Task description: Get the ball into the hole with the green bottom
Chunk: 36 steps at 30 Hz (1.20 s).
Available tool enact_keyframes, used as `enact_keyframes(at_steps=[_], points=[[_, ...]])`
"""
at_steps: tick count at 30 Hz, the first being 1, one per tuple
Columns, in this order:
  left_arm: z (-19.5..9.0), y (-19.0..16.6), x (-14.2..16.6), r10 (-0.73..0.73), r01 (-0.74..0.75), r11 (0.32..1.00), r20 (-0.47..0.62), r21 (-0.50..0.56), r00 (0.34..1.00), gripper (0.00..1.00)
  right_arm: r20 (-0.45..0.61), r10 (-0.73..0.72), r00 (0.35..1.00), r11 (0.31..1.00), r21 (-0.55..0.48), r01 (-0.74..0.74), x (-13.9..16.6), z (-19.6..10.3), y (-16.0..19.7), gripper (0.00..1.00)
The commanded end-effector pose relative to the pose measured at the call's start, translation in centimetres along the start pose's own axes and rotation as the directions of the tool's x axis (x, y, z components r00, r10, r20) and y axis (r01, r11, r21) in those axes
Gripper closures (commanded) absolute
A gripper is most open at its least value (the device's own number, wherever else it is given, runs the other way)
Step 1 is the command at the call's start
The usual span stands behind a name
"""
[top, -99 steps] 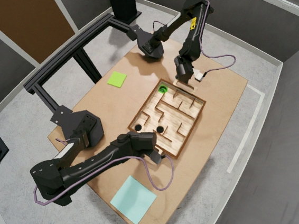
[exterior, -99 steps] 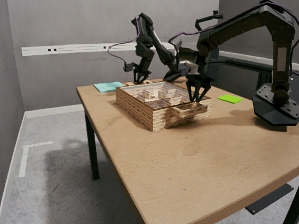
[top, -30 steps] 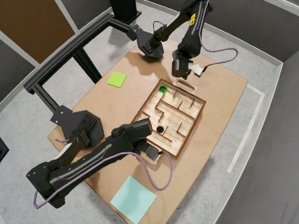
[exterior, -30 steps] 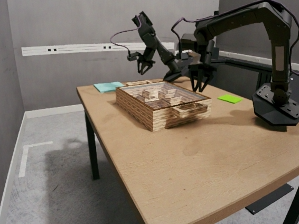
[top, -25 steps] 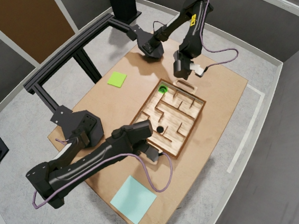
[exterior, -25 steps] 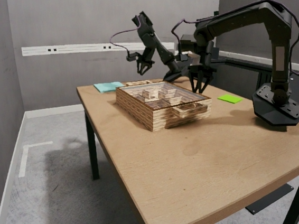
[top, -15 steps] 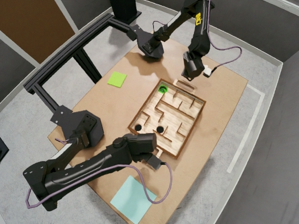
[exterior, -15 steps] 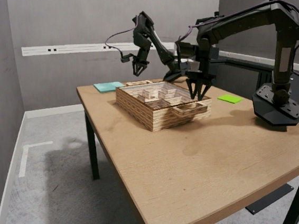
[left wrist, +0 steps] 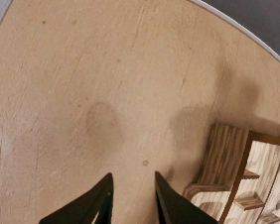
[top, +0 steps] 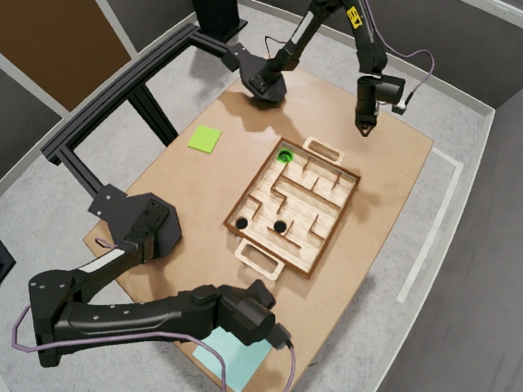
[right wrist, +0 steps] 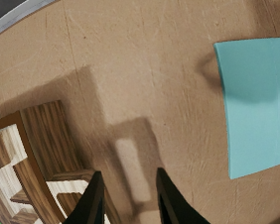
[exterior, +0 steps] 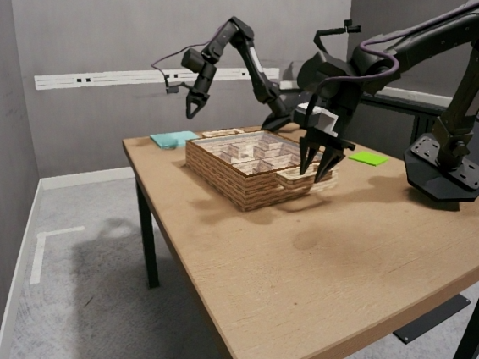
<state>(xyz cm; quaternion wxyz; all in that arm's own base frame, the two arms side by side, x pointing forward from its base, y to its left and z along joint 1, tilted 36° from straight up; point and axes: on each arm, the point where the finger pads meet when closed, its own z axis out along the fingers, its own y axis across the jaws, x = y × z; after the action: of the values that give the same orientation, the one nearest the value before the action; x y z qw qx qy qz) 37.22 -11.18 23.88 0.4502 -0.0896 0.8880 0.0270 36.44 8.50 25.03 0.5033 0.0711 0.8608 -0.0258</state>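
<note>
The wooden maze board (top: 293, 205) lies flat on the table. Its green-bottomed hole (top: 285, 155) is in the corner by one handle (top: 323, 150). Two black holes (top: 241, 223) (top: 280, 226) are near the other handle (top: 259, 260). I see no ball in any view. My left gripper (top: 365, 131) hangs above the table just off the handle by the green hole. It is open and empty; it also shows in the exterior view (exterior: 316, 173) and the left wrist view (left wrist: 130, 207). My right gripper (exterior: 192, 114) is raised high beyond the far handle (exterior: 222, 133), open and empty (right wrist: 126, 213).
A cyan sheet (top: 231, 358) lies under the right arm's wrist, also seen in the right wrist view (right wrist: 250, 105). A green sheet (top: 204, 139) lies between the two arm bases. A black frame (top: 115, 97) stands along the table's back edge.
</note>
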Motion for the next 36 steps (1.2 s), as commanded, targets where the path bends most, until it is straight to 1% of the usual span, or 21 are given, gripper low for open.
enact_keyframes(at_steps=[1, 2, 3, 7, 11, 12, 13, 14, 15, 16, 18, 19, 20, 22, 23, 26, 29, 30, 31, 35, 36], points=[[-0.2, -1.5, -0.7, 0.017, -0.021, 0.992, 0.03, 0.122, 0.999, 0.66, 0.06, 0.016, 0.998, 0.995, -0.102, -0.01, -2.8, -0.3, 1.6, 0.66], [0.0, -1.3, -1.0, 0.017, -0.022, 0.991, 0.038, 0.129, 0.999, 0.66, 0.056, 0.009, 0.998, 0.994, -0.106, -0.003, -2.1, -0.2, 1.2, 0.66], [-0.6, -0.7, -2.6, -0.004, -0.008, 0.989, 0.084, 0.146, 0.996, 0.66, 0.142, 0.057, 0.988, 0.991, -0.13, -0.038, -5.6, -1.9, 0.6, 0.66], [-1.9, 0.9, -7.0, -0.019, -0.032, 0.975, 0.226, 0.218, 0.974, 0.66, 0.242, 0.051, 0.969, 0.984, -0.179, -0.007, -9.0, -2.3, -0.5, 0.66], [-3.9, 3.4, -10.7, -0.002, -0.099, 0.965, 0.385, 0.244, 0.923, 0.66, 0.348, 0.023, 0.937, 0.978, -0.201, 0.051, -11.9, -3.0, -2.2, 0.66], [-1.9, 3.1, -8.4, 0.011, -0.084, 0.969, 0.298, 0.234, 0.955, 0.66, 0.254, 0.008, 0.967, 0.981, -0.188, 0.041, -9.3, -0.8, -1.9, 0.66], [-3.4, 4.4, -10.2, -0.022, -0.059, 0.975, 0.357, 0.215, 0.934, 0.66, 0.307, 0.03, 0.951, 0.985, -0.169, 0.023, -11.0, -1.6, -2.9, 0.66], [-3.6, 4.8, -10.5, -0.017, -0.067, 0.975, 0.373, 0.213, 0.928, 0.66, 0.371, 0.044, 0.928, 0.984, -0.178, 0.024, -12.6, -3.9, -3.5, 0.66], [-4.9, 5.3, -12.2, -0.022, -0.081, 0.973, 0.434, 0.218, 0.9, 0.66, 0.424, 0.045, 0.905, 0.983, -0.18, 0.035, -14.3, -5.0, -4.0, 0.66], [-5.6, 5.8, -12.9, -0.013, -0.102, 0.971, 0.471, 0.216, 0.882, 0.66, 0.451, 0.035, 0.892, 0.982, -0.18, 0.053, -15.0, -5.4, -4.3, 0.66], [-5.6, 5.8, -12.9, -0.013, -0.102, 0.971, 0.471, 0.216, 0.882, 0.66, 0.451, 0.035, 0.892, 0.982, -0.18, 0.053, -15.0, -5.4, -4.3, 0.66], [-6.6, 6.3, -14.1, -0.004, -0.125, 0.969, 0.519, 0.212, 0.855, 0.66, 0.452, 0.014, 0.892, 0.982, -0.176, 0.073, -14.9, -4.7, -4.6, 0.66], [-7.2, 6.8, -14.7, 0.009, -0.146, 0.968, 0.553, 0.204, 0.833, 0.66, 0.471, 0.003, 0.882, 0.98, -0.175, 0.09, -15.6, -4.6, -4.8, 0.66], [-7.6, 7.5, -15.0, 0.042, -0.187, 0.964, 0.585, 0.189, 0.81, 0.66, 0.48, -0.027, 0.877, 0.978, -0.17, 0.123, -15.6, -4.3, -5.4, 0.66], [-8.2, 8.1, -15.6, 0.046, -0.191, 0.966, 0.606, 0.177, 0.794, 0.66, 0.55, -0.02, 0.835, 0.979, -0.16, 0.129, -17.2, -7.4, -6.1, 0.66], [-9.3, 9.3, -16.4, 0.052, -0.193, 0.97, 0.642, 0.151, 0.765, 0.66, 0.571, -0.03, 0.82, 0.981, -0.14, 0.134, -18.0, -7.6, -7.0, 0.66], [-8.6, 9.9, -15.9, 0.048, -0.175, 0.974, 0.622, 0.144, 0.781, 0.66, 0.539, -0.033, 0.842, 0.984, -0.131, 0.122, -17.0, -6.5, -7.4, 0.66], [-9.3, 9.9, -16.5, 0.033, -0.161, 0.976, 0.629, 0.148, 0.776, 0.66, 0.528, -0.024, 0.849, 0.985, -0.134, 0.111, -16.8, -6.4, -7.3, 0.66], [-10.7, 10.1, -17.3, 0.009, -0.142, 0.978, 0.653, 0.152, 0.757, 0.66, 0.574, 0.001, 0.819, 0.986, -0.135, 0.094, -18.1, -8.4, -7.6, 0.66], [-10.9, 10.4, -17.6, 0.005, -0.136, 0.98, 0.662, 0.148, 0.75, 0.66, 0.578, 0.0, 0.816, 0.988, -0.125, 0.088, -18.3, -8.4, -8.0, 0.66], [-10.5, 9.7, -17.2, 0.005, -0.147, 0.976, 0.652, 0.162, 0.758, 0.66, 0.547, -0.006, 0.837, 0.983, -0.149, 0.104, -17.4, -7.0, -6.8, 0.66]])
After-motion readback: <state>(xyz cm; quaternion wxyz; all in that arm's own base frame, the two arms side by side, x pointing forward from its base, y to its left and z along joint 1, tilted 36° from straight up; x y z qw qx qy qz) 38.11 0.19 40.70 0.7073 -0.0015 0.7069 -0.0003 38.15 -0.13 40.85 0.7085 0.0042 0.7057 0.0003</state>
